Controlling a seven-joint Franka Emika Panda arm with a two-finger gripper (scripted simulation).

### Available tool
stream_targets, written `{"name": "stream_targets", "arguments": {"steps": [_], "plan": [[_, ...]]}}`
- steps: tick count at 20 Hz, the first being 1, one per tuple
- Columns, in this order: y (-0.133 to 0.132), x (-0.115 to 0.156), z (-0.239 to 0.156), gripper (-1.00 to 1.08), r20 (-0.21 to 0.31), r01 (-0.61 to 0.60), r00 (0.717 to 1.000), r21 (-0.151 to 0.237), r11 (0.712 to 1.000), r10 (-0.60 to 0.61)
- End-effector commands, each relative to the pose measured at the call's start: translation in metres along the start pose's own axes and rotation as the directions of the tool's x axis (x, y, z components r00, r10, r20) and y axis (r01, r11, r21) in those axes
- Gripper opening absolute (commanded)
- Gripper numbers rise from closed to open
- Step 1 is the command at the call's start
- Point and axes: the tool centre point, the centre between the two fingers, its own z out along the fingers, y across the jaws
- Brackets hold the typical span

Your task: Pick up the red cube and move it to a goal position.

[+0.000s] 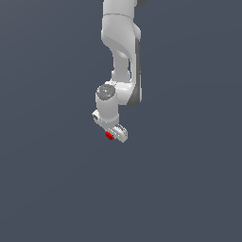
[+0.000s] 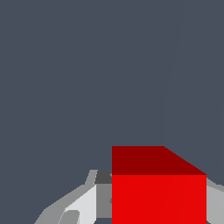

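In the exterior view the white arm reaches down from the top edge, and its gripper [image 1: 113,135] is near the middle of the picture. The red cube [image 1: 109,136] shows as a small red patch at the fingertips. The wrist view shows the red cube [image 2: 158,192] large and close, one bright face and one darker face visible. It sits between the grey-white fingers [image 2: 83,205], which flank it on both sides. The gripper [image 2: 158,216] is shut on the cube. The plain grey background does not show whether the cube rests on the floor or is off it.
A uniform dark grey-blue surface [image 1: 189,189] fills both views around the arm. No other object, container or edge shows, and no goal marker is visible.
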Motion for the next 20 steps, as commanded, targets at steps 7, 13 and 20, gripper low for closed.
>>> {"name": "stream_targets", "arguments": {"steps": [7,13,20], "plan": [[-0.035,-0.025,-0.064,-1.00,-0.001,0.000,1.000,0.001,1.000,0.000],[-0.067,-0.048,-0.122,-1.00,-0.002,-0.001,1.000,0.000,1.000,0.001],[-0.096,-0.067,-0.174,-1.00,-0.002,-0.001,1.000,0.000,1.000,0.001]]}}
